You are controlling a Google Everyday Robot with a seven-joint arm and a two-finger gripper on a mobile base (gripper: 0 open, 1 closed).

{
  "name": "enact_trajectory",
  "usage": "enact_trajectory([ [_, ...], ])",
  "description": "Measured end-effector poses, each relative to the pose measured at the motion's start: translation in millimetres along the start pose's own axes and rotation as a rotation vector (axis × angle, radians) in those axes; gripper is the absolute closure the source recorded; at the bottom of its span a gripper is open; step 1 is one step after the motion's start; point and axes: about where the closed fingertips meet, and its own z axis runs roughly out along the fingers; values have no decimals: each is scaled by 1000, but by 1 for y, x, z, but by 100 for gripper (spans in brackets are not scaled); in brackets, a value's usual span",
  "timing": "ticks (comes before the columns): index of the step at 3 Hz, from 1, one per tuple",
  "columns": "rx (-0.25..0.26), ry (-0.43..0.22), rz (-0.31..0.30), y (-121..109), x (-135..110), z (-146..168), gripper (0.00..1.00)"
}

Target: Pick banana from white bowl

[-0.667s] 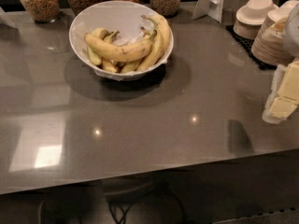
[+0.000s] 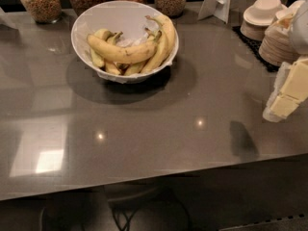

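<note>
While the gripper point(image 2: 287, 94) hangs at the right edge of the view, above the grey table point(image 2: 144, 143), whether it is spread or pressed together cannot be told; nothing is seen in its grasp; its dark shadow point(image 2: 241, 139) lies on the tabletop just to its left; behind it stand stacked off-white disposable bowls and plates point(image 2: 269, 28); well apart, toward the far left, sits the white bowl point(image 2: 96, 14); the banana point(image 2: 122, 53) lies on top of the other bananas point(image 2: 161, 44) inside it, stretched across from left to right; glass jars point(image 2: 41, 1) line the table's back edge.
</note>
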Motion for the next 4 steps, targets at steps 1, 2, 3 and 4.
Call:
enact_trajectory([
  [1,27,-155,-18,-11,-28,5,0],
  [2,41,-278,-56,-24,-65,14,0],
  [3,45,-349,-136,-37,-106,29,0],
  [4,54,-394,-227,-50,-146,52,0],
])
